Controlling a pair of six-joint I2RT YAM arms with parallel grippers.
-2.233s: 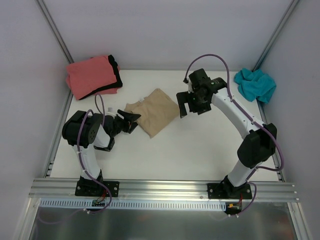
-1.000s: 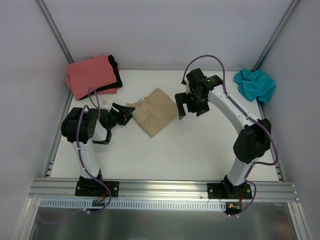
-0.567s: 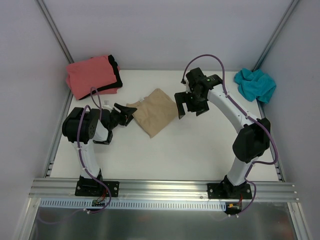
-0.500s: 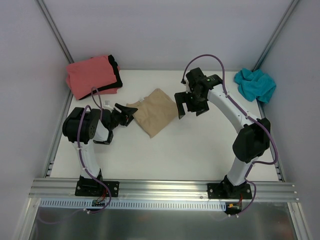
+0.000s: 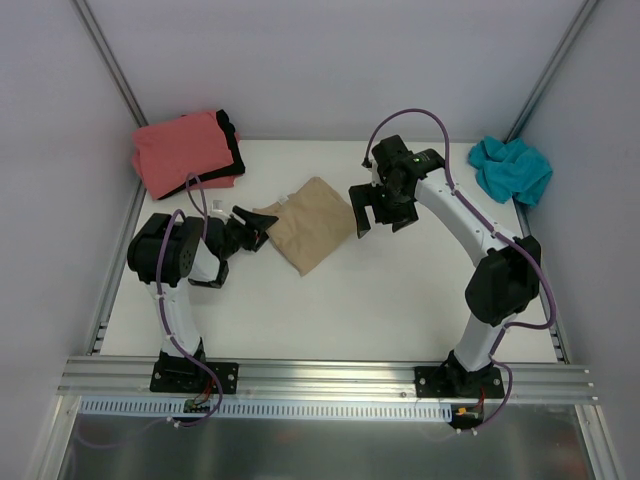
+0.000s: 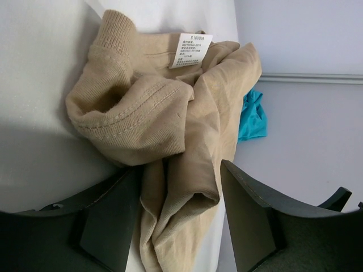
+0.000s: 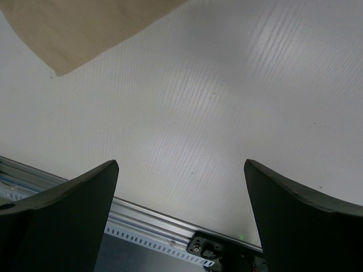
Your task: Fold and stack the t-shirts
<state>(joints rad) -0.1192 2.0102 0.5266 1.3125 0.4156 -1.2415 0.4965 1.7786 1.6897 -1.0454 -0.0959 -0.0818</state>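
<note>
**Item: tan t-shirt**. Folded into a rough diamond on the tabletop, a little toward 11 o'clock of centre. Its 9 o'clock corner is bunched, with the ribbed collar and white care label showing.

**Left tool**. At the shirt's 9 o'clock corner, jaws about half open. They straddle a thick wad of cloth, and no firm pinch is evident.

**Right tool**. Above the shirt's 3 o'clock corner, jaws spread fully and holding nothing. Bare tabletop shows between its fingers.

**Hazards (judged).**
- The wad between the left jaws is several loose layers. Closing on the upper ones alone would likely peel the fold open when pulled.
- A drag from the 9 o'clock corner alone, with the far corner unheld, could skew or unroll the shirt.
- The label and collar may slip out of a shallow bite.

**Surroundings.**
- Coral-pink t-shirt lies folded over the black t-shirt at 10 o'clock; this is presumably the stack.
- Teal t-shirt lies crumpled at 2 o'clock, well apart from the others.

**Obstructions.** No object lies between the tan shirt and the stack. The left arm's own elbow and cable crowd that route.
</note>
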